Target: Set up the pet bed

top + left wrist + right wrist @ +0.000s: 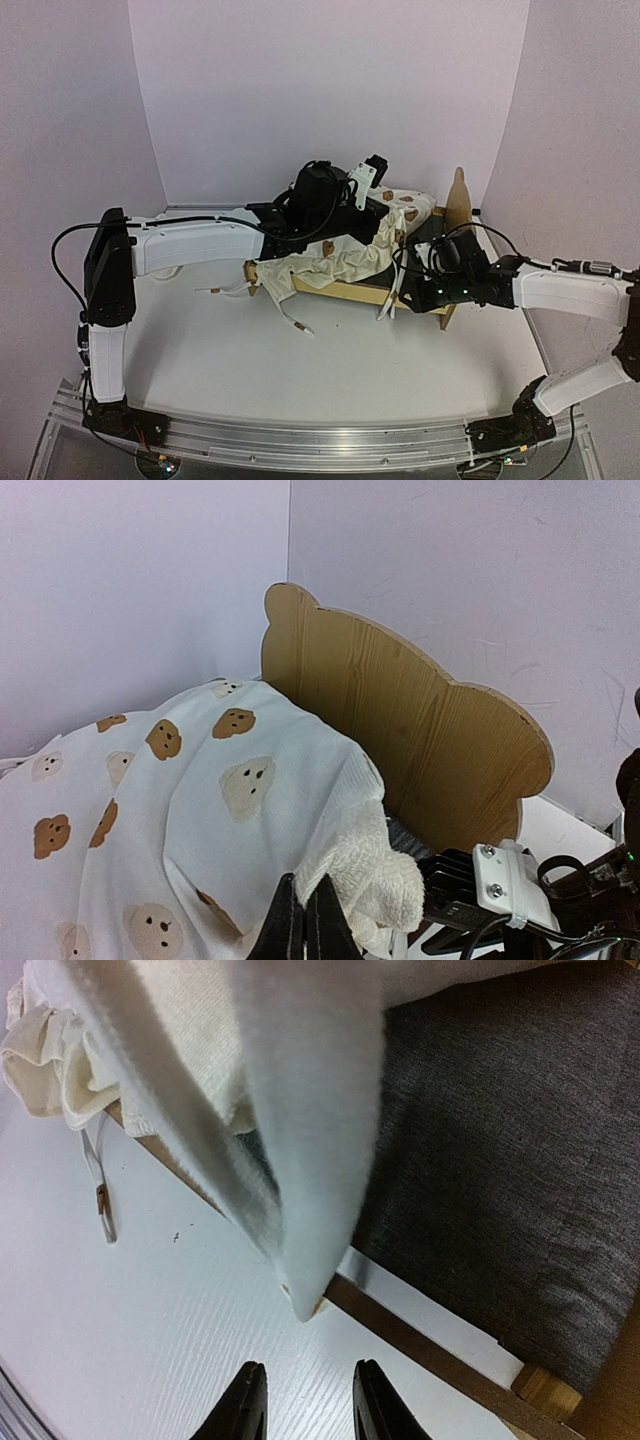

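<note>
At the back of the surface (pixel 250 360), the pet bed (pixel 350 291) lies half-draped. The left pincer (pixel 305 920) is clamped on the cushion (pixel 200 780), seemingly to spread it. The right pincer (pixel 305 1400), jaws apart, hovers beside the rail (pixel 420 1345).

cushion (pixel 345 258) on pet bed (pixel 350 292) | left gripper (pixel 305 895) on cushion | right gripper (pixel 308 1370) beside bed

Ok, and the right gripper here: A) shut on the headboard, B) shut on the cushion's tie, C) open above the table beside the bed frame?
C: in the right wrist view the right gripper has its fingers apart with nothing between them, over the white table just outside the bed frame; the cushion hangs ahead of it, untouched.
</note>
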